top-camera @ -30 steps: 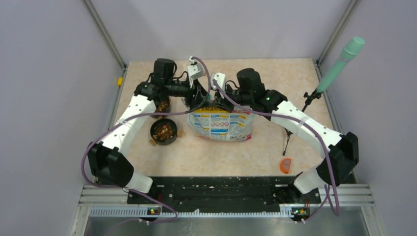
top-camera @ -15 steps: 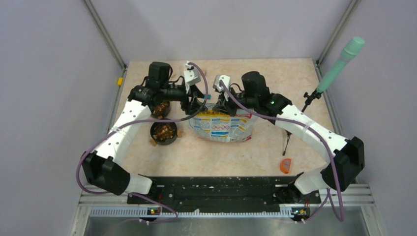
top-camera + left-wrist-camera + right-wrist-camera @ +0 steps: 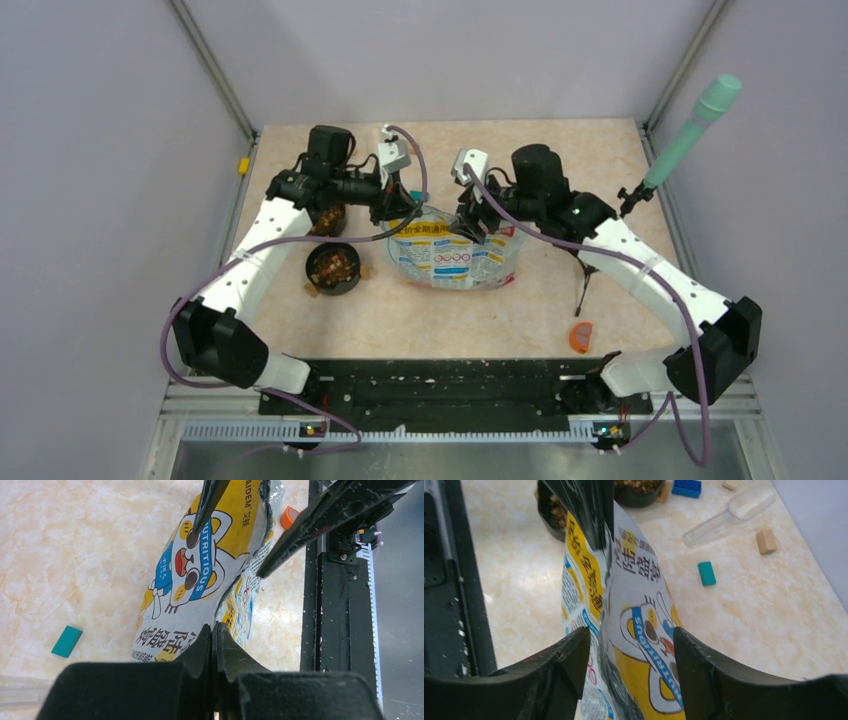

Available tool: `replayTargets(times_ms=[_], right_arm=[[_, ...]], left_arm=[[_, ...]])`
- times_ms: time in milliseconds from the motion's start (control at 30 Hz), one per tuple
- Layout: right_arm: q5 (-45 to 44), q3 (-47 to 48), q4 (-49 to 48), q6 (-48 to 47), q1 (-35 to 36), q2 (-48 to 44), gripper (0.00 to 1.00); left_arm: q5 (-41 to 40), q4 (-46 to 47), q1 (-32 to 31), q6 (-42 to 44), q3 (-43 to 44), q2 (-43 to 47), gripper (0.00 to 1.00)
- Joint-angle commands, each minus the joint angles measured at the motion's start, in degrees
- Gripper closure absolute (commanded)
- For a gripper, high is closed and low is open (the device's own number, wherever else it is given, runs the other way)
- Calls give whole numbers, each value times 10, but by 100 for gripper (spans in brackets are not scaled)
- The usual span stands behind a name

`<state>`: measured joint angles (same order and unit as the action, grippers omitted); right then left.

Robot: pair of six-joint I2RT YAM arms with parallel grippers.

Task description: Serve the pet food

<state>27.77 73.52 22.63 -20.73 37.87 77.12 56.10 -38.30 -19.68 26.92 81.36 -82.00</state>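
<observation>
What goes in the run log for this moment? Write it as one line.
left hand: shut on bag edge | right hand: open, astride bag | kibble: in black bowl

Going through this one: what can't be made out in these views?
- Inside the bag: all views, its own printed walls hide the contents.
- The far bowl: top view, the left arm covers most of it.
- The right claw, open astride the bag: right wrist view, whether its fingers touch the foil is unclear.
- The bag's small print: top view, too small to read.
</observation>
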Motion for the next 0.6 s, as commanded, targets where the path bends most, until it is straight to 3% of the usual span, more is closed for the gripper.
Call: replayTargets(times_ms=[0,67,133,233,267,300,333,367,400,433,467,567], right_arm=[[-75,11,74,-63,-6,-17,41],[-104,24,92,-69,-6,-10,99],[-105,34,98,-52,-13,-15,100],[-100,3,23,-27,-15,-60,100],[-106,-9,3,-19,-16,-71,86],[-114,-15,-4,-15,-16,-79,48],[-125,-19,-3,-16,-16,-85,26],[-137,-21,2,-19,-16,-89,18],[-153,-24,7,-23,-16,-92,20],[-158,-26,14,-31,-19,-94,48],[-169,-26,23,-40,-24,-94,96],[-144,-23,36,-36,-46,-101,100]], left_arm=[[-13,15,10,2,5,23,100],[-14,23,11,-3,-1,27,100],[-20,26,10,-5,-2,29,100],[-27,24,11,-5,-2,29,100],[-27,24,12,-5,-2,30,100],[-27,24,12,-5,-3,32,100],[-27,24,13,-5,-4,34,100],[-28,24,14,-5,-5,35,100],[-28,24,14,-5,-6,37,100],[-28,24,15,-4,-5,38,100],[-29,24,16,-4,-6,39,100],[-30,27,17,-5,-7,40,100]])
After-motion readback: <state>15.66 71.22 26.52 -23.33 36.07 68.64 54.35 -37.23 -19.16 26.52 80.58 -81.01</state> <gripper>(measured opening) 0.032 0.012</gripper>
